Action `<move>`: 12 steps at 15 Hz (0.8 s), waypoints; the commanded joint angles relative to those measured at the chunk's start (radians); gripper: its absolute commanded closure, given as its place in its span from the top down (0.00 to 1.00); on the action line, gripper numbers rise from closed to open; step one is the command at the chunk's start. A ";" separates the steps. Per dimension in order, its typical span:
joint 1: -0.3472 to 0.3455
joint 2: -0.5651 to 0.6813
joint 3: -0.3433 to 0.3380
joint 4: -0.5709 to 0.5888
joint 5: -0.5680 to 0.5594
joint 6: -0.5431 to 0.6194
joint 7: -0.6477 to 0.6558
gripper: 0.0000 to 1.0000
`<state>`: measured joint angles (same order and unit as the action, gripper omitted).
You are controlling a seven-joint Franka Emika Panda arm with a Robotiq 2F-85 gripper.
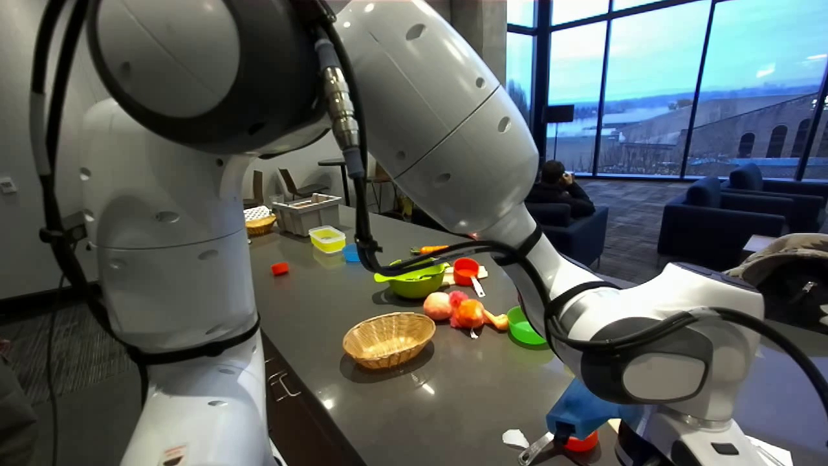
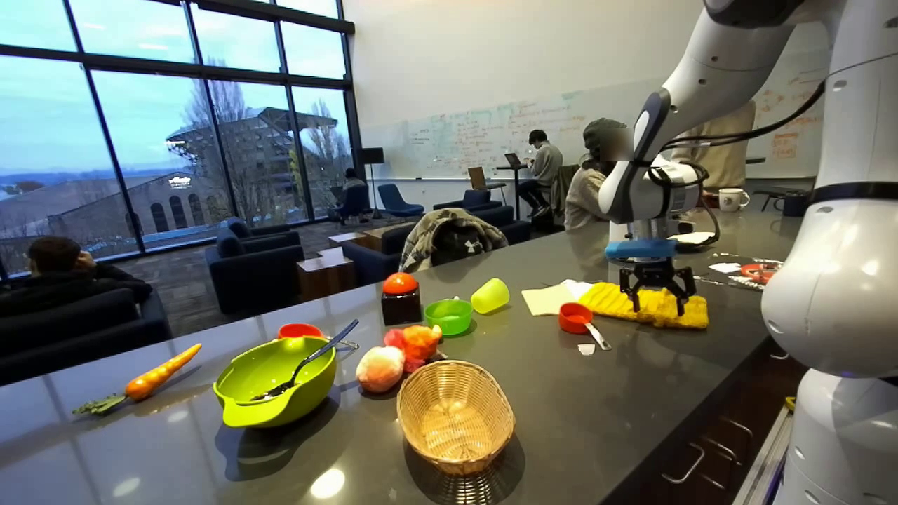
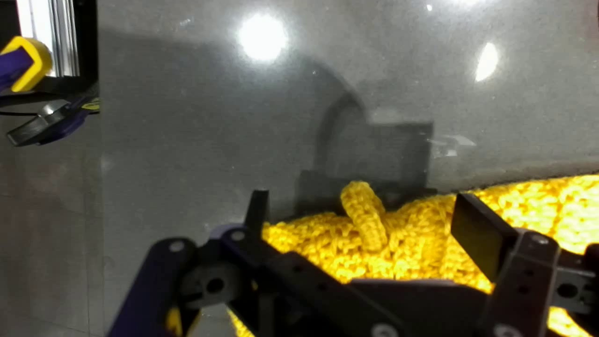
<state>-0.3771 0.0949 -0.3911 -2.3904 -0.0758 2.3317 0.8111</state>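
Note:
My gripper (image 2: 659, 306) is open over a yellow knitted cloth (image 2: 610, 301) on the dark counter. In the wrist view the two fingers of the gripper (image 3: 362, 206) stand wide apart. A raised, finger-like roll of the cloth (image 3: 365, 217) lies between them, with nothing gripped. Whether the fingertips touch the cloth, I cannot tell. A red measuring cup (image 2: 575, 318) with a metal handle lies beside the cloth, and it also shows in an exterior view (image 1: 582, 444). A pale yellow sheet (image 2: 547, 299) lies behind the cup. The arm hides the cloth in an exterior view.
A wicker basket (image 2: 456, 421) stands near the counter's front edge. Around it are a peach (image 2: 380, 369), an orange-pink toy (image 2: 419, 344), a green cup (image 2: 449, 317), a tipped yellow cup (image 2: 490, 296), a red-topped black box (image 2: 401, 301), a green bowl (image 2: 280, 382) and a carrot (image 2: 151, 379).

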 commanded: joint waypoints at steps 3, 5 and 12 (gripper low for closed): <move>0.003 0.036 -0.011 -0.008 0.027 0.055 -0.021 0.61; 0.002 0.046 -0.012 -0.012 0.045 0.064 -0.029 0.44; 0.004 0.049 -0.016 -0.014 0.079 0.079 -0.044 0.00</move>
<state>-0.3773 0.1396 -0.3944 -2.3943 -0.0129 2.3926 0.7920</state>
